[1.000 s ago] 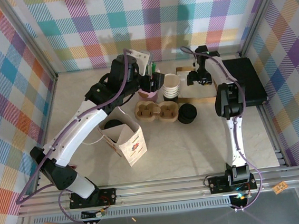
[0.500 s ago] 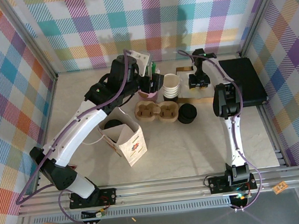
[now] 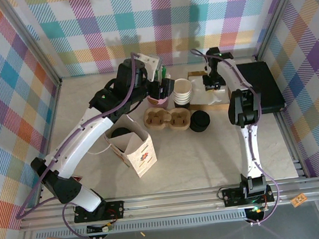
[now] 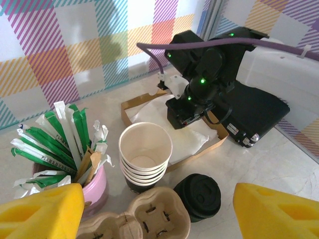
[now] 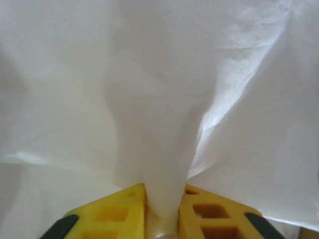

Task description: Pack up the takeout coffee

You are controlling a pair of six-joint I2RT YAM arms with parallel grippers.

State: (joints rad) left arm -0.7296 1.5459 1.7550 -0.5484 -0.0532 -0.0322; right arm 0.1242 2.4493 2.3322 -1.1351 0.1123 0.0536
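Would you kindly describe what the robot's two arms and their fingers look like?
The left arm and right arm have white links with black joints and black bases. A purple cable runs along each. The left fingers and right fingers are blocky yellow plastic; the right wrist housing is black with green lights.

Faint print on green straw wrappers (image 4: pixel 46 148), unreadable

Bare table (image 3: pixel 219 147) right of lid stack (image 3: pixel 199 121)
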